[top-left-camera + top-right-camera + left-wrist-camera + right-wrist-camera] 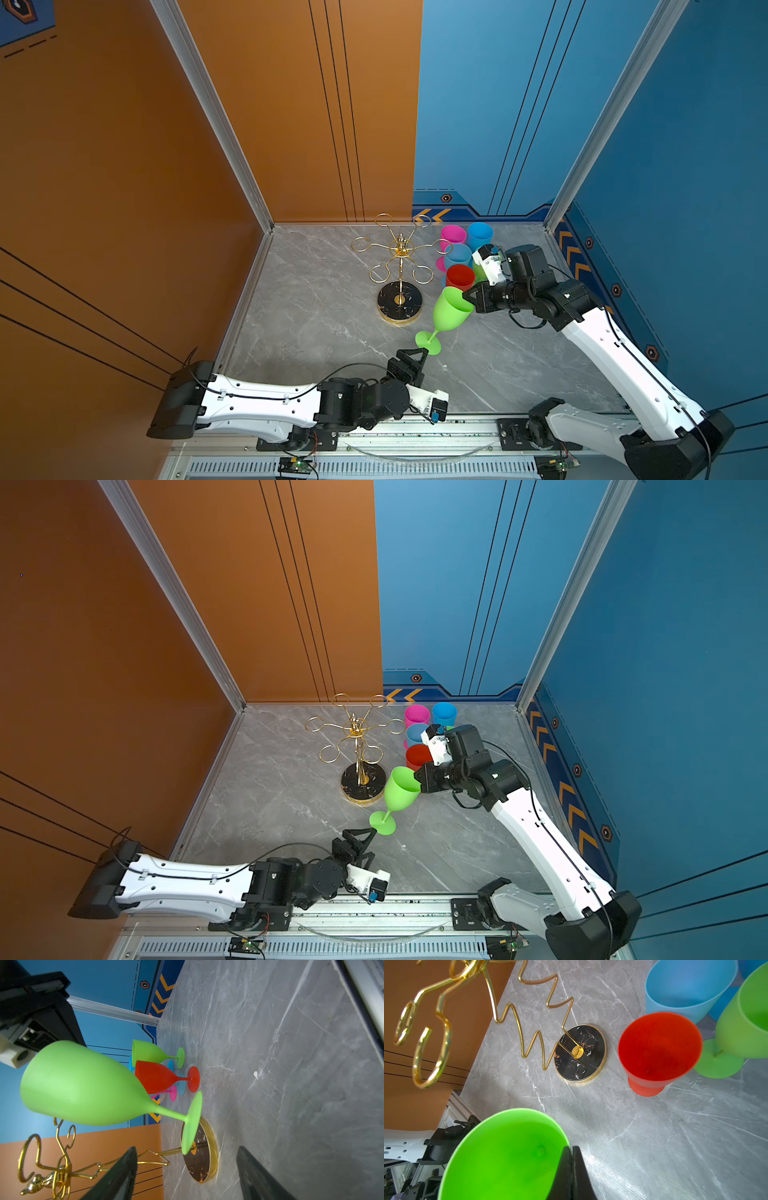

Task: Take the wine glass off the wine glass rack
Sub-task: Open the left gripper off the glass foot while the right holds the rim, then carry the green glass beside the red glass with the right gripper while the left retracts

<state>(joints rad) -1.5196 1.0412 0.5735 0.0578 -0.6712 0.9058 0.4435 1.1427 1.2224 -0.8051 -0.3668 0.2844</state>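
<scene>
A green wine glass hangs tilted beside the wine glass rack, its foot low over the table. My right gripper is shut on the rim, one finger inside the bowl and one outside, as the right wrist view shows at the gripper. My left gripper stands open just in front of the foot, touching nothing. In the left wrist view the glass sits beyond that gripper. The gold rack's loops hold nothing.
Several coloured wine glasses stand upright at the back right: red, blue, pink, green. The rack's round black base lies just left of the held glass. Orange and blue walls close in the marble table.
</scene>
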